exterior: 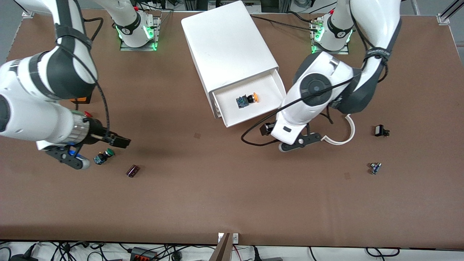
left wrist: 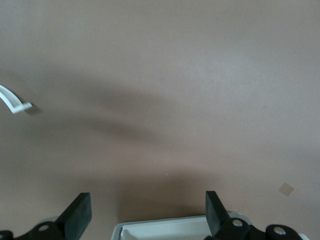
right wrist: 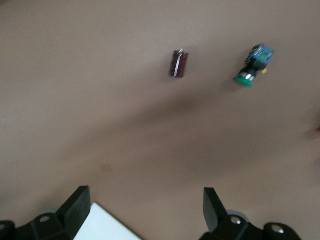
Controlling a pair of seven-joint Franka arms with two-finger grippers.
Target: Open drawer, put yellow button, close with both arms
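Note:
The top drawer [exterior: 270, 92] of the white cabinet [exterior: 228, 43] is pulled open. The yellow button [exterior: 248, 99] lies on its side on the drawer's floor. My left gripper [exterior: 300, 142] hangs over the table by the drawer's front corner toward the left arm's end. In the left wrist view it [left wrist: 147, 200] is open and empty, with the drawer's corner [left wrist: 165, 227] between its fingers. My right gripper [exterior: 70, 158] is over the table at the right arm's end. In the right wrist view it [right wrist: 145, 200] is open and empty.
A green button [exterior: 105, 156] [right wrist: 252, 67] and a small purple part [exterior: 133, 170] [right wrist: 178, 64] lie by the right gripper. A red button [exterior: 87, 114] peeks from under that arm. A white curved strip [exterior: 344, 134] [left wrist: 10, 97] and two small parts [exterior: 380, 130] [exterior: 375, 168] lie toward the left arm's end.

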